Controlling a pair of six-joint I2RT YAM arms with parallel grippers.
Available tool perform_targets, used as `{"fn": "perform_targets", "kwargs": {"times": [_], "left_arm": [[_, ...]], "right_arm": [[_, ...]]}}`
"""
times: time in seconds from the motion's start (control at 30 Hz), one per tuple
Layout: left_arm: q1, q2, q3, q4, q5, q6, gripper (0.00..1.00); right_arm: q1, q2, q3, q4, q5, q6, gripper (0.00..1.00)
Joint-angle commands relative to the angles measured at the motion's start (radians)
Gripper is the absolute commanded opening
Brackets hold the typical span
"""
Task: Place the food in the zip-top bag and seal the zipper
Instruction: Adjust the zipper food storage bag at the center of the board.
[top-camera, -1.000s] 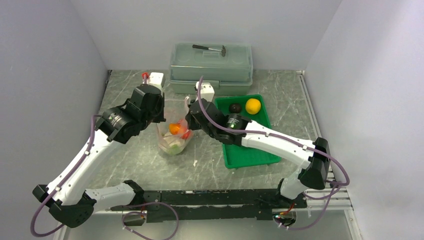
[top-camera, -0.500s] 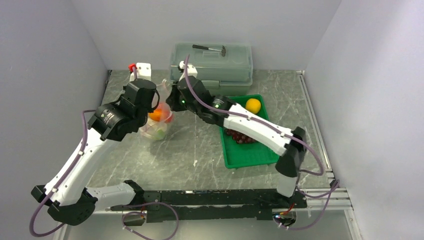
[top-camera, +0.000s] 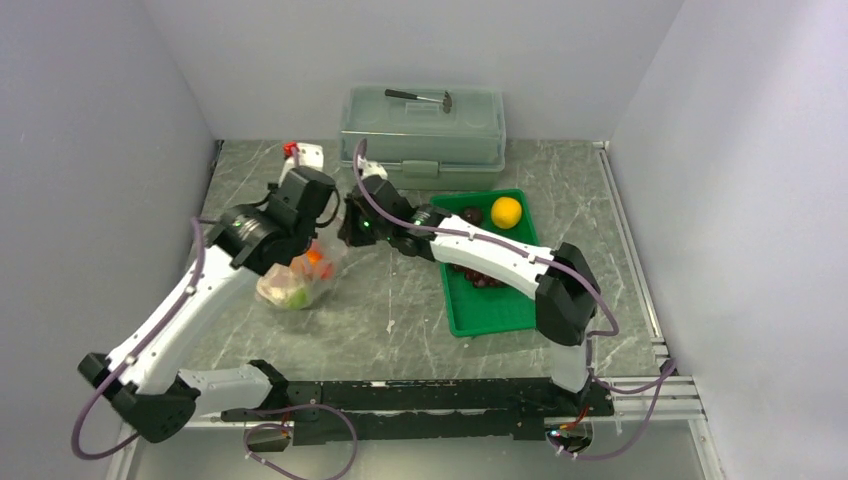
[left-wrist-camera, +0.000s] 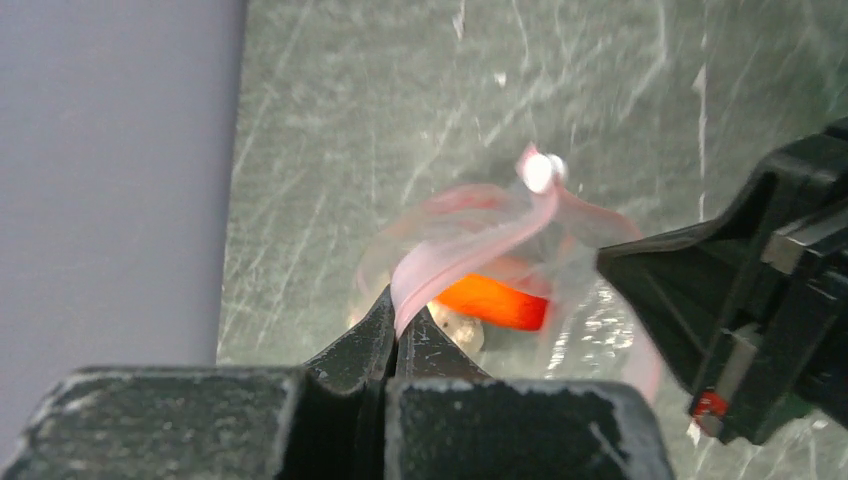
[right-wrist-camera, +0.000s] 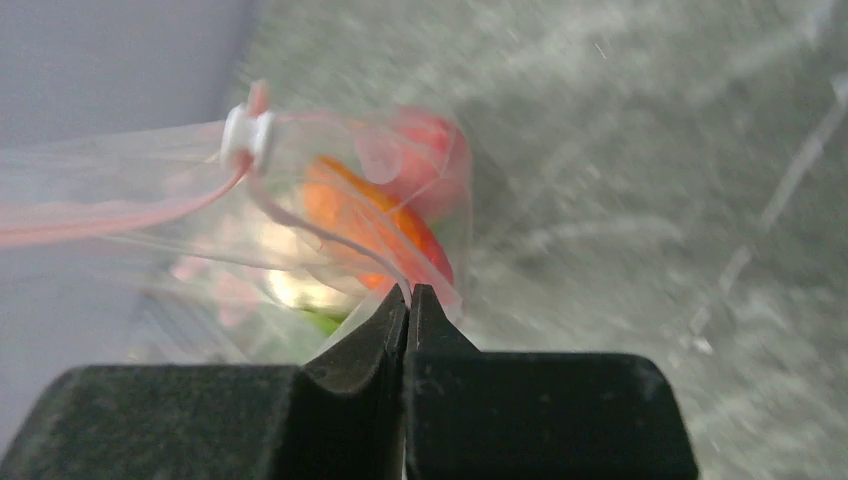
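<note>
Now that the clear food-filled zip-top bag (top-camera: 293, 287) has been swung left onto the grey worktop (top-camera: 420, 310), its pink zipper strip (left-wrist-camera: 470, 245) is pinched tight by the left hand (left-wrist-camera: 393, 312) and right hand (right-wrist-camera: 410, 297), apparently for sealing.

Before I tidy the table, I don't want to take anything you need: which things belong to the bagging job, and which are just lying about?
Job: zip-top bag, its slider, orange food inside, left hand and right hand pinching its rim, green tray with yellow fruit, dark fruit, grapes.
Lying about: lidded box, hammer on it.
</note>
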Motion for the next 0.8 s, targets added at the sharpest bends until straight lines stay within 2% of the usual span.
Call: {"fn": "perform_targets", "kwargs": {"times": [0.0,0.13,0.33,0.47,0.77], "left_arm": [[0.002,0.047,-0.079,0.026,0.056,-0.071,0.00],[0.002,0.091,-0.116,0.032,0.091,-0.115,0.00],[0.002,0.102,-0.140,0.076,0.149,-0.140,0.00],[0.001,0.091,-0.162,0.109,0.196,-0.138,0.00],[0.002,0.082,-0.138,0.096,0.202,-0.138,0.00]], "right_arm": [[-0.024,-0.113,-0.212,0.055,0.006,0.025,0.00],[-0.026,-0.201,-0.351,0.068,0.042,0.029,0.00],[-0.026,-0.326,-0.466,0.057,0.082,0.030,0.00],[-0.027,-0.381,-0.512,0.040,0.111,0.025,0.00],[-0.048,-0.451,-0.606,0.032,0.135,0.024,0.00]]}}
